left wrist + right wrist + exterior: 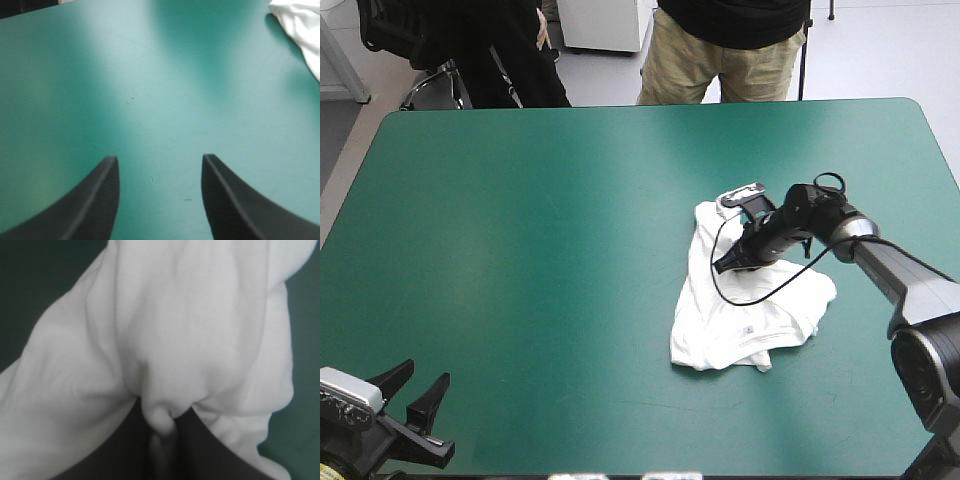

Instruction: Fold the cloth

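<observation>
One thin pinch of fabric only, so could slip free on a lift, or haul the whole T-shirt (pixel 750 310) up as a clump rather than a clean edge; likely to bunch further, crumpled as it lies. Heaped loose and white on the teal-green cover (pixel 570 250). Right gripper (pixel 725 265): down on the T-shirt's far left part, black fingers all but closed, clenched on a small tuck of cloth squeezed between them. Left gripper (pixel 425 372): well apart from the T-shirt, off to its near left, fingers spread wide, grasping nothing, above bare cover.
</observation>
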